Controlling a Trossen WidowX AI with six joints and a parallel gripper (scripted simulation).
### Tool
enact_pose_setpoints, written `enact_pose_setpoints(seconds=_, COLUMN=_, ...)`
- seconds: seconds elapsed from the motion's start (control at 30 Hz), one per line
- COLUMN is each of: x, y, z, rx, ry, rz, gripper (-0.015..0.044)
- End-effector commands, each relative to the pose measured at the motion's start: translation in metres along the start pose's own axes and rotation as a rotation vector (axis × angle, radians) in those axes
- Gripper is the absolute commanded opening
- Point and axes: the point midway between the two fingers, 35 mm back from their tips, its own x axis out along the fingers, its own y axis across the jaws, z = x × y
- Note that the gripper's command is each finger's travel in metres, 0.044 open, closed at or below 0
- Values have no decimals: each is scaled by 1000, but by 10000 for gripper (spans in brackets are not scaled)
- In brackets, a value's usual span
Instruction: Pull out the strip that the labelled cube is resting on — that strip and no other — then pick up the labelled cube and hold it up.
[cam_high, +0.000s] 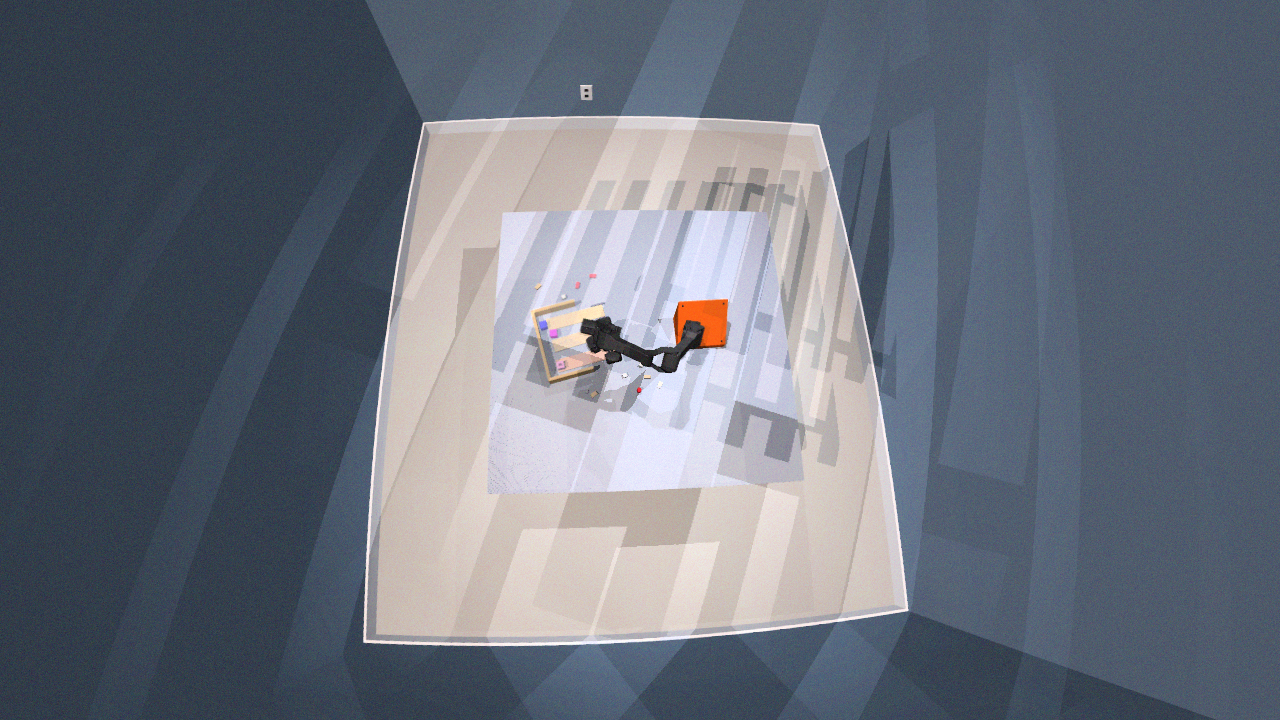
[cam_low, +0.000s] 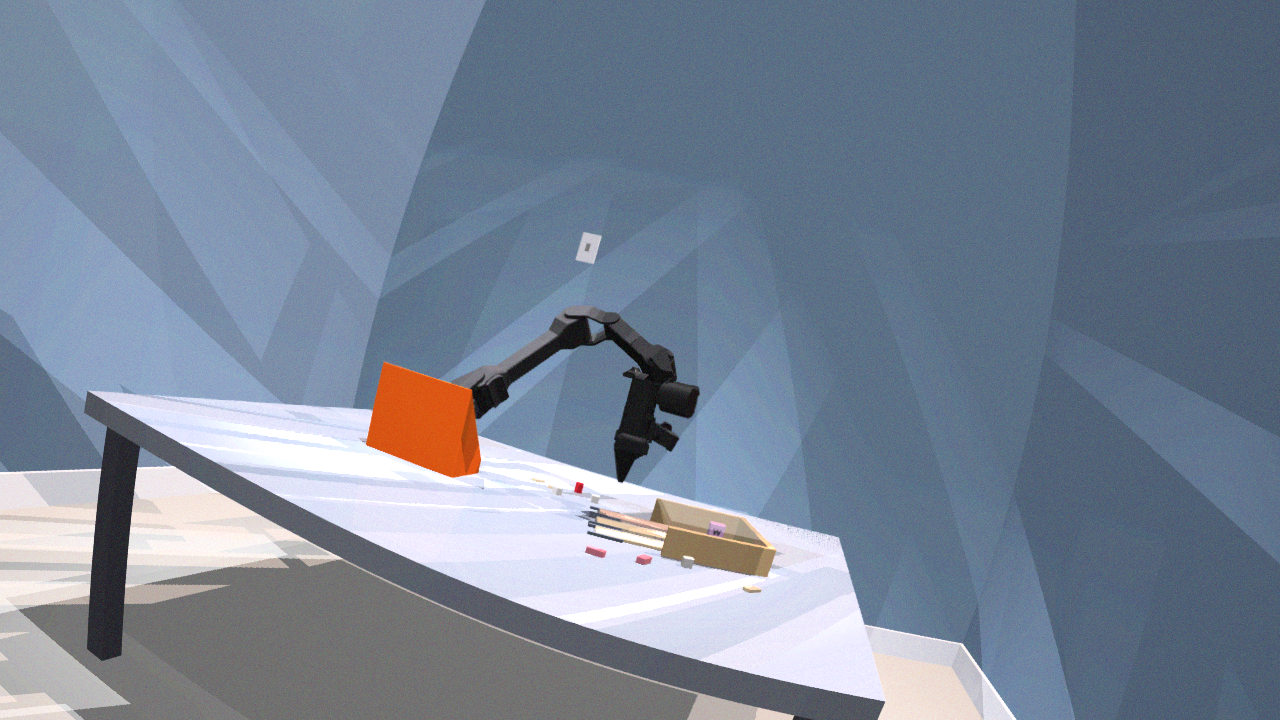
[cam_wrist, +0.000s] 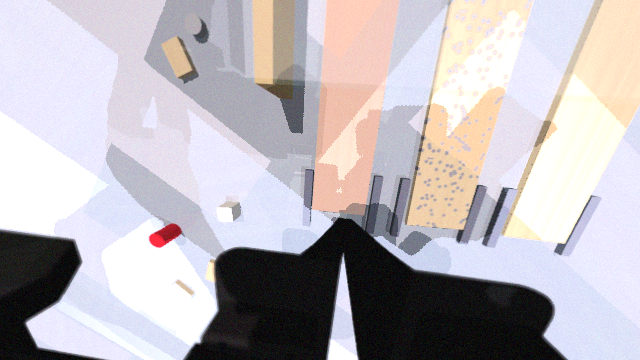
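Table (cam_high: 626, 447) (cam_low: 760, 644): pale top, grey edge
Pink cube (cam_high: 561, 365) (cam_low: 716, 529): reads "W", inside three-sided wooden frame (cam_high: 540, 344) (cam_low: 716, 550)
Gripper (cam_low: 621, 479) (cam_wrist: 343, 224): closed, empty, above table

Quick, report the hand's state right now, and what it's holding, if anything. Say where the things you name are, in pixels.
Hand (cam_high: 586, 329) (cam_low: 621, 480) (cam_wrist: 343, 224): closed, holding nothing.

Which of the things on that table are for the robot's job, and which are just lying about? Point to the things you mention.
For the job:
- pink cube marked W (cam_high: 561, 365) (cam_low: 716, 529)
- salmon-pink flat strip (cam_high: 583, 360) (cam_wrist: 350, 125) under it

Just lying about:
- red cylinder (cam_high: 639, 390) (cam_low: 579, 488) (cam_wrist: 165, 235)
- small tan block (cam_high: 593, 394) (cam_wrist: 178, 57)
- small pinkish-red blocks (cam_high: 592, 276) (cam_low: 595, 551)
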Motion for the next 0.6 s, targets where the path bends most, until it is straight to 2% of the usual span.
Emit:
enact_pose_setpoints(seconds=0.0, x=5, y=0, z=2, rx=-8, ry=2, rz=-4, gripper=0)
enact_pose_setpoints(seconds=0.57, x=33, y=0, z=4, rx=-8, ry=1, rz=-4, gripper=0)
